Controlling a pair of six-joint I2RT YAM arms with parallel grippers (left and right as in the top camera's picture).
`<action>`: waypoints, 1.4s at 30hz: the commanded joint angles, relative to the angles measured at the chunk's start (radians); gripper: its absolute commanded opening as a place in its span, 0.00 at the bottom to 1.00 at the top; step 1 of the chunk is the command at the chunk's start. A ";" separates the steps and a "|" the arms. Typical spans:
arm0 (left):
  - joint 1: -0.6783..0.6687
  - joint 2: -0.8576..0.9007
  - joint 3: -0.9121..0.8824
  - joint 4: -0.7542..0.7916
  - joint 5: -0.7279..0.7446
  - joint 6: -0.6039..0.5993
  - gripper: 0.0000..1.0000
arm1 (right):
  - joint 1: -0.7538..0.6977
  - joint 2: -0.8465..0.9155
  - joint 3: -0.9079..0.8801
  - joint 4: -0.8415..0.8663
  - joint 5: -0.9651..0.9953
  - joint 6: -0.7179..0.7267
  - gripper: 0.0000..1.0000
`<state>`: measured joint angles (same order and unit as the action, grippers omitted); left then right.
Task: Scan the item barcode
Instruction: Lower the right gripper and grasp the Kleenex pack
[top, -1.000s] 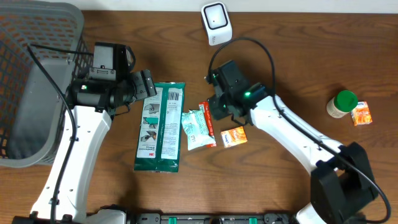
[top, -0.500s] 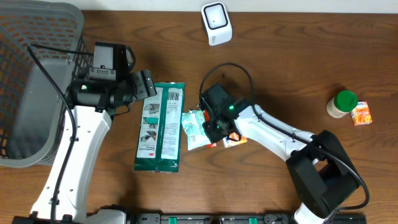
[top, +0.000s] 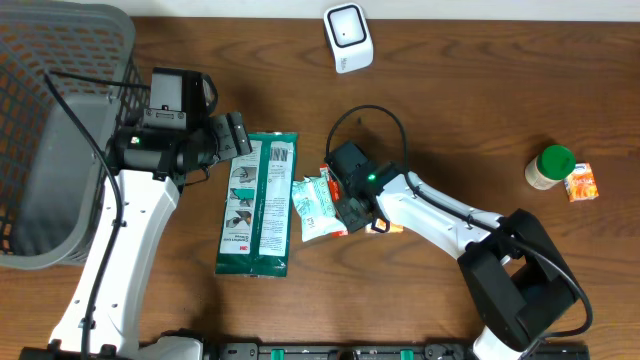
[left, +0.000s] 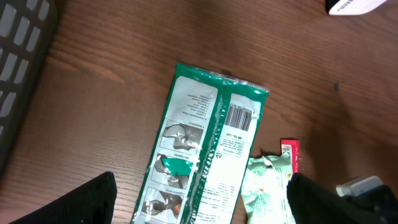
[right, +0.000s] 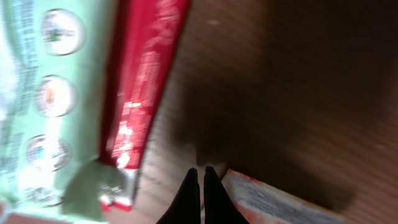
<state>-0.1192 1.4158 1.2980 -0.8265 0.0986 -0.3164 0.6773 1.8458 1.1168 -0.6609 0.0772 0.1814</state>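
While the left gripper (top: 236, 134) hangs with its jaws wide apart and empty over the top left corner of the long green packet (top: 258, 205), the right gripper (right: 200, 177) is clenched tight with nothing between its fingers. Its tips sit low over the wooden table (top: 450, 110), in the gap between the red sachet (right: 146, 81) and the small orange box (right: 273, 202). The wrist view is blurred, so contact with either cannot be confirmed. A pale green wipes pack (top: 313, 208) lies between the red sachet and the green packet, against both. The green packet's barcode (left: 241, 117) faces up. The white barcode scanner (top: 347, 37) stands at the table's far edge, well apart from the packets.
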 joint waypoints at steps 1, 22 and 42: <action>0.003 0.003 0.002 0.000 -0.006 0.009 0.88 | 0.004 0.008 -0.007 0.002 0.109 -0.003 0.01; 0.003 0.003 0.002 0.000 -0.006 0.009 0.88 | -0.007 0.008 -0.021 -0.013 0.294 -0.003 0.01; 0.003 0.003 0.002 0.000 -0.006 0.009 0.88 | -0.028 -0.003 0.051 -0.047 -0.135 -0.060 0.11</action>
<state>-0.1192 1.4158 1.2980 -0.8265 0.0986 -0.3164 0.6491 1.8458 1.1576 -0.6807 0.0181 0.1429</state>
